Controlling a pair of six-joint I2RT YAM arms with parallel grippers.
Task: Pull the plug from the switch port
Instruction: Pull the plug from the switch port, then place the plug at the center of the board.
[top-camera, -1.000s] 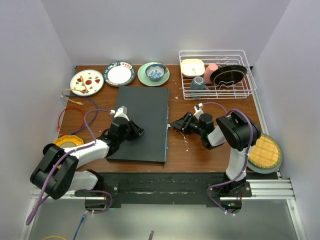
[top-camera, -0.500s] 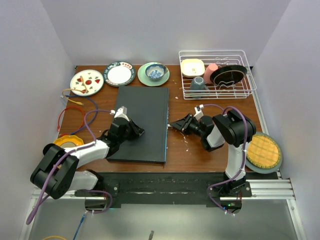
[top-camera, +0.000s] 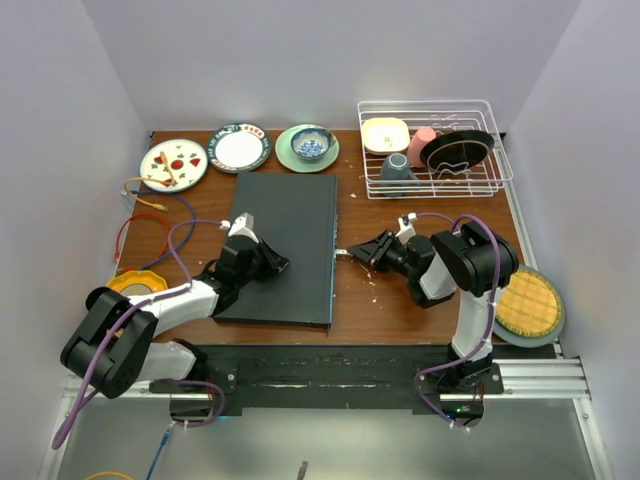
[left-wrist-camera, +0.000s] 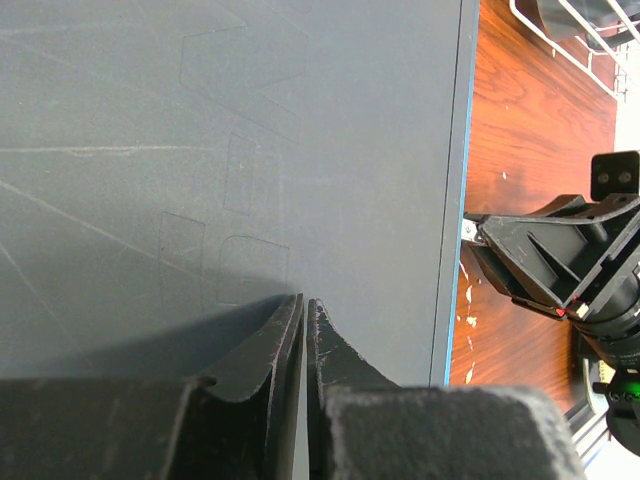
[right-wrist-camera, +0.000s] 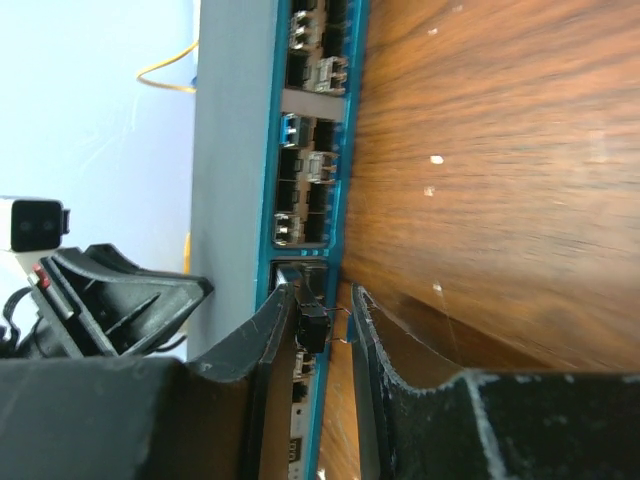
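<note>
Two arms work a matte-black switch lying flat in the middle of a wooden counter, its thin bluish socket-lined side turned toward the right arm. The right end effector reaches in level with that side and pinches a small dark plug between its two fingers, both fingertips a little clear of the switch. The plug sits against the socket row, a little nearer than the middle of the long side. From overhead the plug shows as a pale speck touching the switch's right edge, with the right end effector just beside it.

On the other side, the left end effector rests tip-down on the flat top of the switch, its fingers pressed together and gripping nothing.

A wire dish rack with crockery stands at the far right corner, three plates line the far edge, and coloured cables loop beside the switch at left
</note>
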